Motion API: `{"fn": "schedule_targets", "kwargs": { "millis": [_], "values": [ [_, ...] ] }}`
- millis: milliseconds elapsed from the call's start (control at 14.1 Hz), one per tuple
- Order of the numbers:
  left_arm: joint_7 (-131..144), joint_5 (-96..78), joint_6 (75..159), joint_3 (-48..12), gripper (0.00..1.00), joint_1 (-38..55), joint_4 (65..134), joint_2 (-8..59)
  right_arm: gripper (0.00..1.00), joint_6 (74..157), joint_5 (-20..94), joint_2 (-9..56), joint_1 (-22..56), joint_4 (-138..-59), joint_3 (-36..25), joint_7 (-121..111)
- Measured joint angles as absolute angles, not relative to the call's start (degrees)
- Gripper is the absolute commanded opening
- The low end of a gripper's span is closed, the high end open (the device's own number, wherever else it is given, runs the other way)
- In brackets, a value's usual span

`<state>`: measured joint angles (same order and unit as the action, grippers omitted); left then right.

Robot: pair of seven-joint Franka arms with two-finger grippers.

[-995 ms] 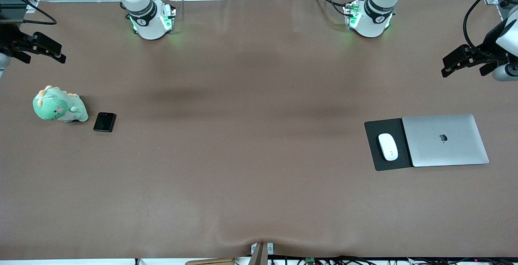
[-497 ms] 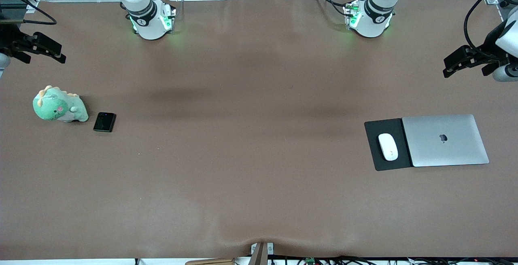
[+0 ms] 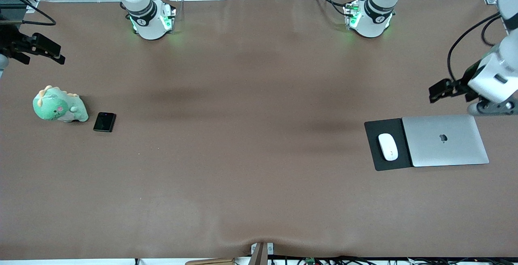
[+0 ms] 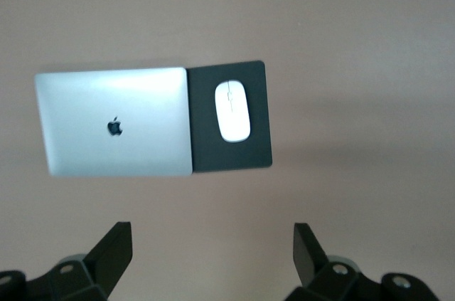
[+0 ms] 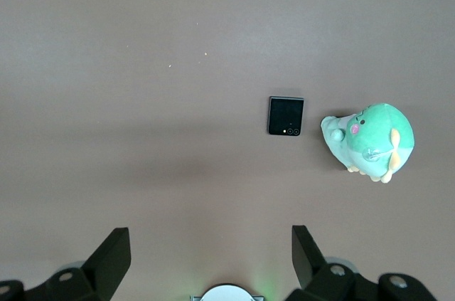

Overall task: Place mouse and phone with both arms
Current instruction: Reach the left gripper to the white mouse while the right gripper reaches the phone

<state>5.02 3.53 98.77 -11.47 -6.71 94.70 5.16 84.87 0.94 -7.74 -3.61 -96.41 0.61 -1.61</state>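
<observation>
- Brown table [image 3: 259, 135] held the mouse [image 3: 387, 146] on its pad [image 3: 382, 129] and the phone [image 3: 104, 121].
- Left gripper [image 3: 439, 94] hung wide open and empty above bare table near the pad; it should've centred over the mouse first.
- Right gripper [image 3: 48, 50], also spread and empty, waited.

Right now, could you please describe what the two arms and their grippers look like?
Both arms are white and jointed, with black bands and green-lit bases. Black cables trail along the left arm and beside its base. The left gripper and right gripper are black, each with two flat, angular jaws.
</observation>
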Motion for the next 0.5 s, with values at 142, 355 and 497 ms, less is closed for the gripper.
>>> {"fn": "schedule_targets", "kwargs": {
  "millis": [142, 355, 497],
  "values": [
    [5.0, 3.5, 106.9, -11.5, 1.0, -6.8, 100.5, 5.7, 1.0, 85.1, 0.9, -7.0, -3.7, -96.6, 0.5, -1.6],
    [5.0, 3.5, 121.4, -11.4, 1.0, -7.2, 110.6, 6.4, 1.0, 86.0, 0.9, -4.7, -3.8, -96.7, 0.4, -1.6],
    [5.0, 3.6, 129.3, -11.4, 1.0, -7.8, 115.3, 8.2, 1.0, 86.6, 0.9, -3.0, -3.8, -96.8, 0.4, -1.6]
  ]
}}
